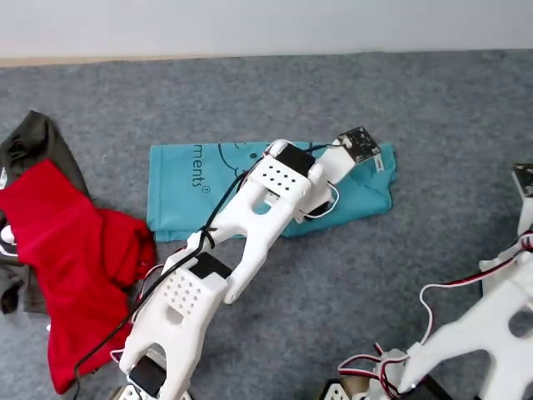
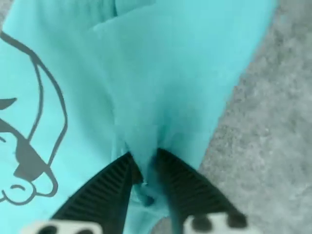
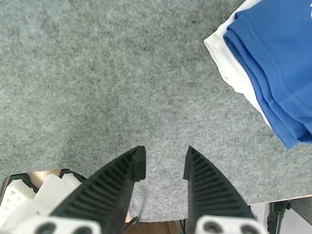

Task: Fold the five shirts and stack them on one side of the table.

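**Left tool pinching teal shirt, right tool open over bare felt**

Teal cotton shirt with dark line-drawing print [image 1: 187,187] lies spread in a rough rectangle mid-worktop, toward the far side in the high view. Worktop is covered in grey felt [image 1: 416,275]. White left arm [image 1: 250,225] stretches across the shirt, with its wrist over the shirt's end nearest the right arm.

In the left wrist view, the left tool [image 2: 144,163] has its black ribbed fingers [image 2: 105,187] nearly together, with a bunched ridge of teal fabric clamped between them. Fabric puckers up into the grip. Shirt edge and bare felt are just beside the pinch point.

Right tool [image 3: 163,163] is open, a clear gap between its fingers, nothing in it, held above bare felt near the worktop's front edge. White right arm [image 1: 491,325] sits at the near right corner in the high view.

Folded blue shirt [image 3: 278,63] rests on top of a folded white shirt [image 3: 234,73]. This stack is on the felt, apart from the right tool.

Crumpled red shirt [image 1: 71,250] lies unfolded at the left edge of the worktop, partly over a dark olive shirt [image 1: 33,142]. Both are near the teal shirt; whether the red one touches it, can't tell.
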Robot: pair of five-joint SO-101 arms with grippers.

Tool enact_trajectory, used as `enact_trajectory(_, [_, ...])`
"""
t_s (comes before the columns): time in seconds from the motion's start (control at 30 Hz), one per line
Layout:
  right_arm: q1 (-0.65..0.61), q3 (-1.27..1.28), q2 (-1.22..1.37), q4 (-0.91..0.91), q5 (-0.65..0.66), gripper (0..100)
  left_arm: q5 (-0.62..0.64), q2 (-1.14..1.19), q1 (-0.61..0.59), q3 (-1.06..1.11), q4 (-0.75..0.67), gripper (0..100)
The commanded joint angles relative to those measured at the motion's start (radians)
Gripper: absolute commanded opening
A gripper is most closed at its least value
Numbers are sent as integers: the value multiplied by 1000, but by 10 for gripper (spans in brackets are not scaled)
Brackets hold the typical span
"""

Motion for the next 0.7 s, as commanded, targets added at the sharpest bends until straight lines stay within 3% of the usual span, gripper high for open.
enact_trajectory(0.0, [8,-3,-22,28,9,133,26,-8,-11,-61,-18,152])
enact_trajectory(0.17, [10,-3,-28,31,9,133,8,-9,-14,-94,5,156])
enact_trajectory(0.4, [10,-3,-30,33,9,133,-25,-9,-109,-156,61,152])
enact_trajectory(0.67, [10,-3,-30,35,9,133,-34,-51,-130,-383,313,151])
